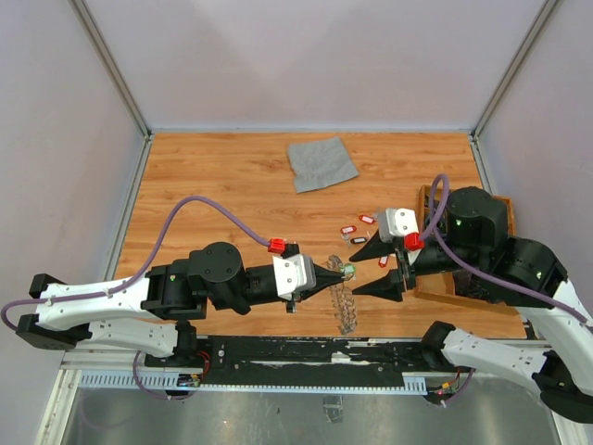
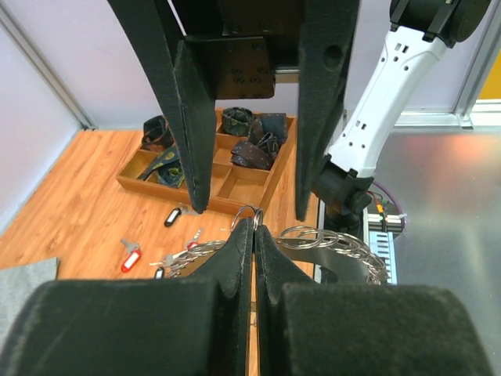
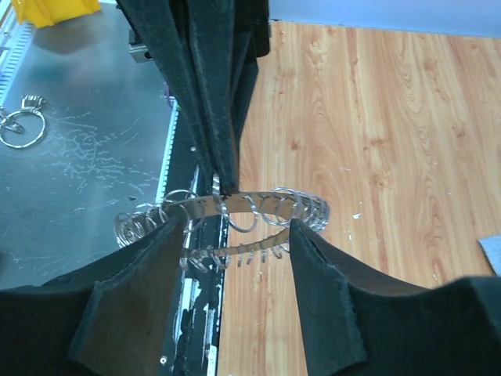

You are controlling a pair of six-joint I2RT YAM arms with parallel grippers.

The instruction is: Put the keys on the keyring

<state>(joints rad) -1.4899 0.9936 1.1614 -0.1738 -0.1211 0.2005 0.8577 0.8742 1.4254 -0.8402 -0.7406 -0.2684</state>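
A wooden desk stands between grey walls. A grey cloth lies near its far edge at upper centre of the top view. A wooden tray sits at the right, half under the right arm.

The left arm lies low and stretched out from the lower left toward the centre, wrist level and pointing right. The left fingers are pressed fully together. The wrist views show their tips pinching the rim of the keyring at one of its small loops. The keyring sits tilted at lower centre of the top view, over the desk's near edge, just below and right of those tips.

The right arm folds back on itself at the right and reaches left. Its wrist is turned so that the right fingers stand one above the other in the top view. They are spread about half apart and hold nothing. They straddle the left tips, one on each side, and in the right wrist view the keyring's band runs across the gap between them.

Loose keys with red and black tags lie on the desk just above the upper right finger, apart from the keyring.
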